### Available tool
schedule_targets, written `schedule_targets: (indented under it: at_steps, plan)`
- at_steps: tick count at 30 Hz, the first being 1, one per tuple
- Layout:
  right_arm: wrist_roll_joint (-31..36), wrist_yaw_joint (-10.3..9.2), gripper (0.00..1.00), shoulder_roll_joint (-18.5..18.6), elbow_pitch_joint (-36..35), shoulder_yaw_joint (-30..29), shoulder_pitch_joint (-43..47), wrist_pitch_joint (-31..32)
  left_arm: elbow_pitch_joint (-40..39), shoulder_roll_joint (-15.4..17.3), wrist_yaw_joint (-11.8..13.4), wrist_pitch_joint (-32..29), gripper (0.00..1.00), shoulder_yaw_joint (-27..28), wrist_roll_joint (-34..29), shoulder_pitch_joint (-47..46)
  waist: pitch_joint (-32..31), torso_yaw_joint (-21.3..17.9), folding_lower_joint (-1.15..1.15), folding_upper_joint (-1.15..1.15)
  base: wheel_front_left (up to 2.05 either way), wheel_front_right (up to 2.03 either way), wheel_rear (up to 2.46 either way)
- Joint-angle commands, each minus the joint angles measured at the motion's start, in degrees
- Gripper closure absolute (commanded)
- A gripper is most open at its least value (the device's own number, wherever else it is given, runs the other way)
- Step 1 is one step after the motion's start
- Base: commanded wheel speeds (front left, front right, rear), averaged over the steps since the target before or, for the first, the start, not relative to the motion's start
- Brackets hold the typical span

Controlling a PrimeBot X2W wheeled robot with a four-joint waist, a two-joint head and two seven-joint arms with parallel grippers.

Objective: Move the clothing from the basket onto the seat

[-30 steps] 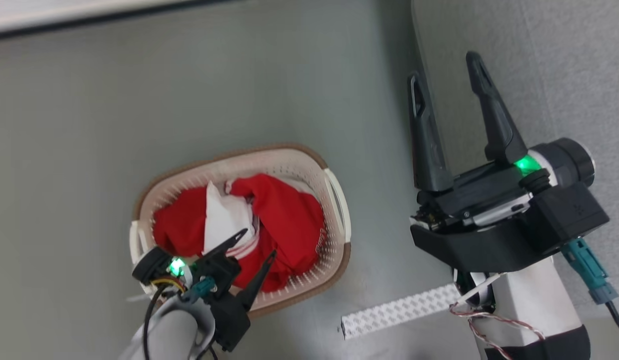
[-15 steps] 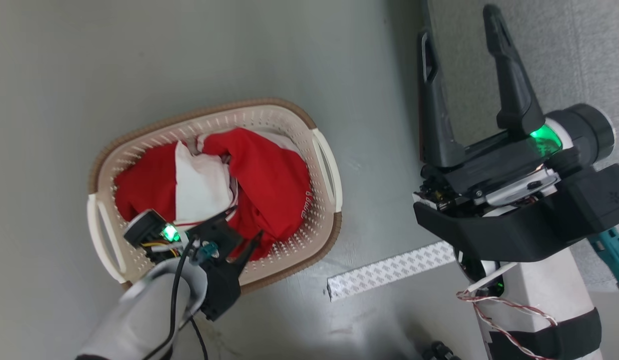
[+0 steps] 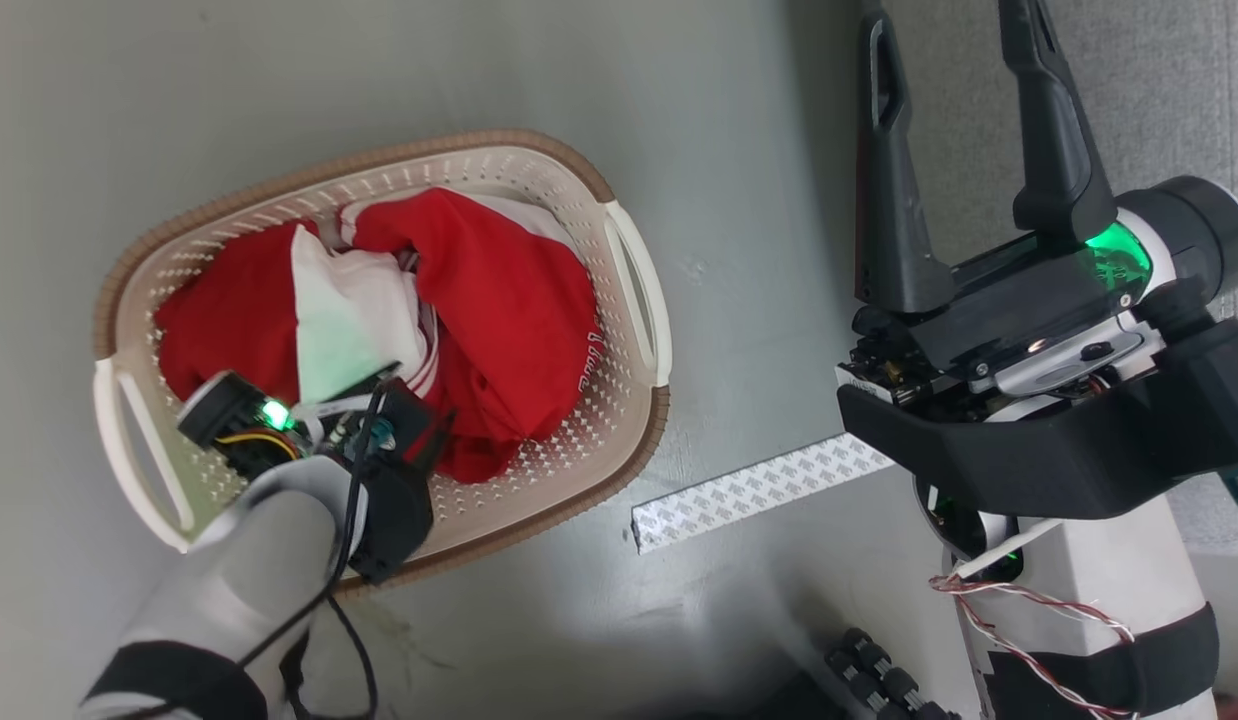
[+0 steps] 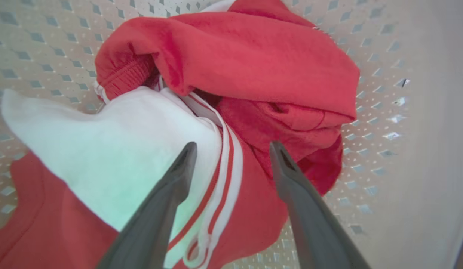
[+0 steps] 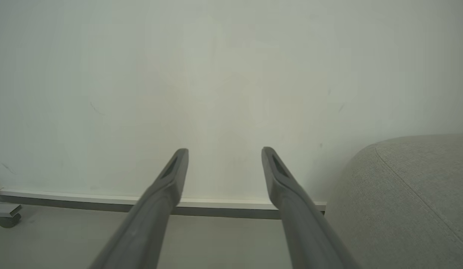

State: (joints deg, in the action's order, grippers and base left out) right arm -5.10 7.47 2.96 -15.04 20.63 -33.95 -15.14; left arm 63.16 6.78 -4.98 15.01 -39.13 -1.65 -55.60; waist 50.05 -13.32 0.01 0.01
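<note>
At the left, on the smooth grey floor (image 3: 739, 150), the oval perforated plastic basket (image 3: 599, 440) holds the crumpled red-and-white clothing (image 3: 509, 310). The left pincer (image 4: 232, 145), jaws apart, has dipped lower over the striped band (image 4: 220, 179). Far right, the right pincer (image 5: 224, 150) gapes empty beside the rounded, woven grey seat (image 5: 403, 194).

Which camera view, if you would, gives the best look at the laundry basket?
The head view: the whole basket appears there, brown rim, both handles, clothing inside. The left wrist view gives patches of its perforated side around the clothing. The right wrist view faces a room wall and the seat.
</note>
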Motion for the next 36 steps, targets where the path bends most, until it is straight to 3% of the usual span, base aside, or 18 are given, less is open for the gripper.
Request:
schedule_targets:
  at_steps: [1,13,14,15,16,18,19,20,30,36]
  plan:
    - [-0.5,0.04,0.0,-0.1,-0.3,0.1,-0.9,-0.1,1.6,0.1,0.6,0.2,0.0,-0.2,-0.1,-1.3,1.3,-0.8,-0.01,-0.01,0.0,0.0,0.0]
    - [-2.0,0.04,0.0,-0.1,-2.7,-0.2,-1.9,-0.1,7.7,0.0,4.3,0.0,0.0,-2.9,-1.8,-5.4,3.6,-2.7,-0.01,-0.01,0.0,0.0,0.0]
    - [-2.1,0.04,0.0,-0.1,-2.9,-0.2,-1.8,-0.1,8.0,0.0,4.4,-0.1,0.07,-3.0,-1.8,-5.4,3.8,-2.8,-0.01,-0.01,0.0,0.0,0.0]
    - [-2.1,0.04,0.0,-0.1,-2.9,-0.2,-1.8,-0.1,8.0,0.0,4.4,-0.1,0.07,-3.0,-1.8,-5.4,3.8,-2.8,-0.01,-0.01,0.0,0.0,0.0]
    - [-2.1,0.04,0.0,-0.1,-3.1,-0.3,-1.8,-0.1,8.3,-0.1,4.6,-0.3,0.43,-3.2,-1.8,-5.4,3.9,-2.9,-0.01,-0.01,0.0,0.0,0.0]
    - [-2.3,0.04,0.0,-0.1,-3.3,-0.4,-1.5,-0.1,8.8,-0.1,4.8,-0.6,0.61,-3.4,-1.8,-5.7,4.2,-3.0,-0.01,-0.01,0.0,0.0,0.0]
    - [-2.4,0.04,0.0,-0.1,-3.3,-0.5,-1.5,-0.1,8.9,-0.1,4.8,-0.5,0.92,-3.4,-1.6,-5.8,4.3,-3.1,-0.01,-0.01,0.0,0.0,0.0]
    - [-2.4,0.04,0.0,-0.1,-3.3,-0.6,-1.4,-0.1,9.1,-0.2,4.6,-0.5,1.0,-3.7,-1.7,-5.9,4.3,-3.1,-0.01,-0.01,0.0,0.0,0.0]
    - [-2.3,0.04,0.0,-0.1,-2.2,-1.4,-1.2,-0.1,7.0,-1.1,5.2,0.2,1.0,-3.6,0.6,-4.7,2.6,-1.9,-0.01,-0.01,0.0,0.0,0.0]
    - [-1.2,0.04,0.0,-0.1,-1.6,-1.7,-0.5,-0.1,0.2,-0.4,6.2,0.2,1.0,-3.8,1.2,-2.1,-0.1,-0.4,-0.01,-0.01,0.0,0.0,0.0]
